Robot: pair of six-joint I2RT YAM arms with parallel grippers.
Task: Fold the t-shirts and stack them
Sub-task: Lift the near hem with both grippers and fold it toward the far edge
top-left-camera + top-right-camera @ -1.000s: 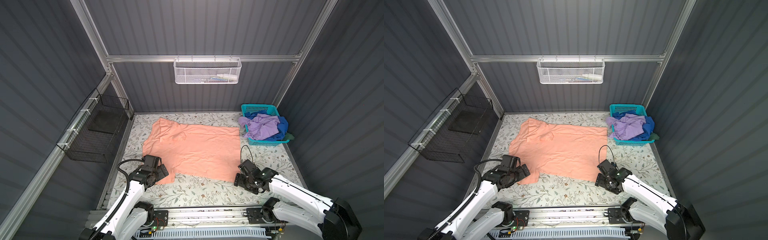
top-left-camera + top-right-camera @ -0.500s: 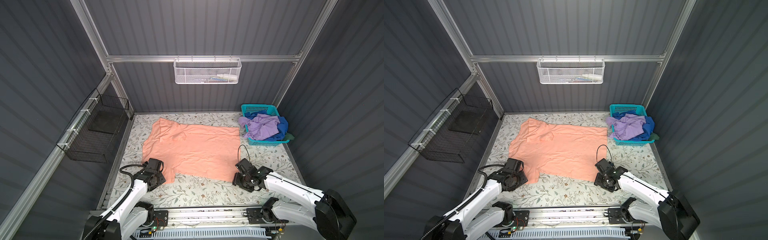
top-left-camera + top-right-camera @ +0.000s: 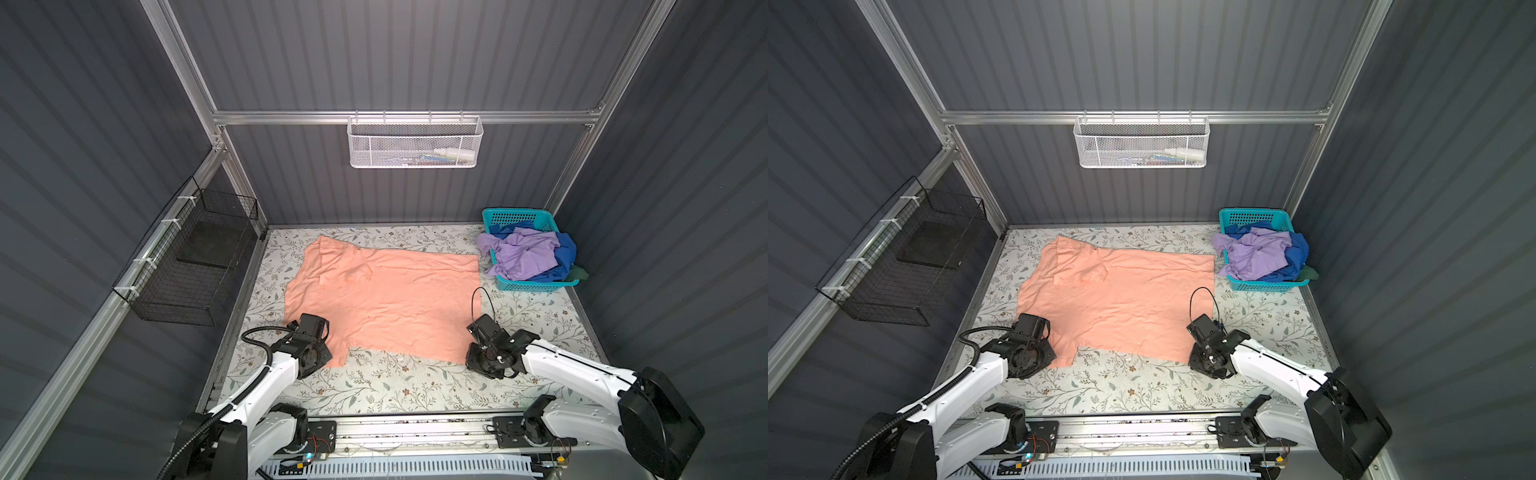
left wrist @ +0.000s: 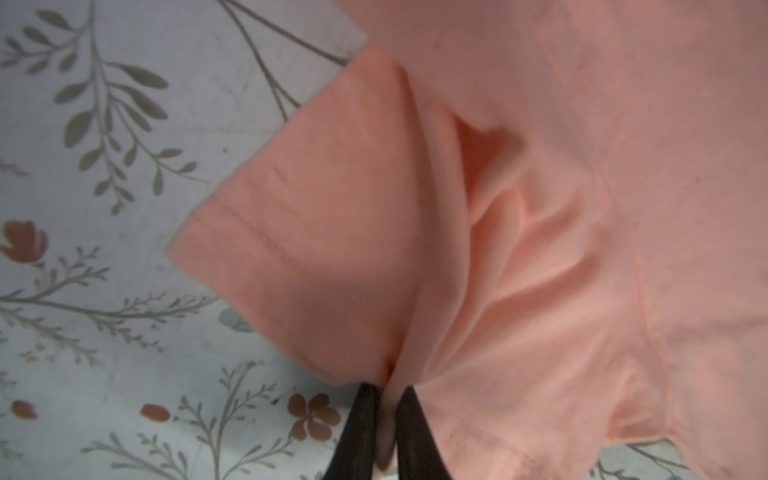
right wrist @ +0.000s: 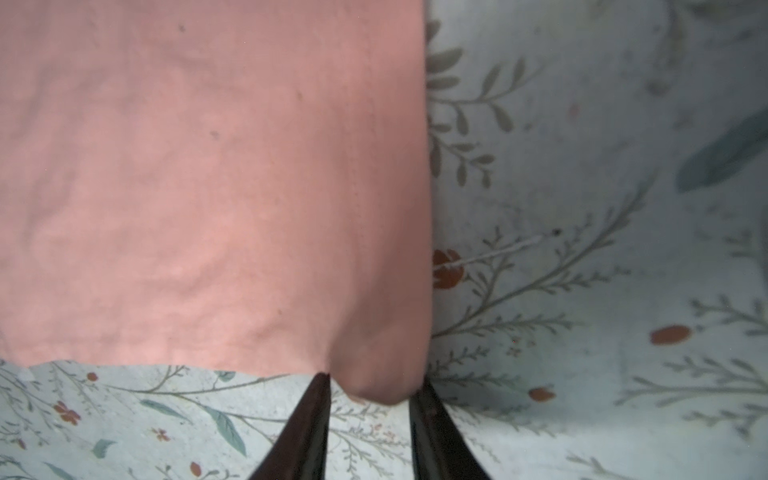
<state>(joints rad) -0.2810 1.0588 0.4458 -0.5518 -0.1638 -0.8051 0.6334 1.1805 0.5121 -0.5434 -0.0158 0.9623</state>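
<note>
Peach-orange t-shirt (image 3: 386, 299) lies spread flat mid-bench in both top views, plain peach side up with light wrinkles. Its straight hem edge is toward 3 o'clock and its sleeves toward 9. The far sleeve, at 11 o'clock, is folded over the body. The near sleeve sticks out at 7 o'clock. A stitched sleeve hem and a shoulder seam show in the left wrist view.

Left gripper (image 4: 386, 388) sits at the shirt's 7 o'clock sleeve. Its black fingers (image 4: 365, 419) are pressed together, pinching a ridge of peach cloth by the sleeve seam, and folds run away from the pinch.

Right gripper (image 5: 372, 382) sits at the shirt's 5 o'clock hem corner. Its fingers (image 5: 307, 424) stand part-spread with the rounded corner of cloth between them, touching both. Cannot tell if it is actually clamped.

The bench (image 3: 395, 386) has a pale cover printed with leaves and small red flowers. A short white thread lies on it just beside the hem edge in the right wrist view.

A teal basket (image 3: 532, 284) with perforated sides sits at the bench's 2 o'clock corner, close to the peach shirt's far hem corner. Crumpled in it are a lavender shirt (image 3: 523, 255) on top, spilling over the rim, a royal blue shirt (image 3: 565, 253) under it, and a bit of dark green shirt (image 3: 579, 273) at the outer edge.

A white mesh basket (image 3: 415, 143) hangs on the back rail at 12 o'clock; the labels on its contents are too small to read. A black wire basket (image 3: 187, 266) hangs on the wall at 9 o'clock.
</note>
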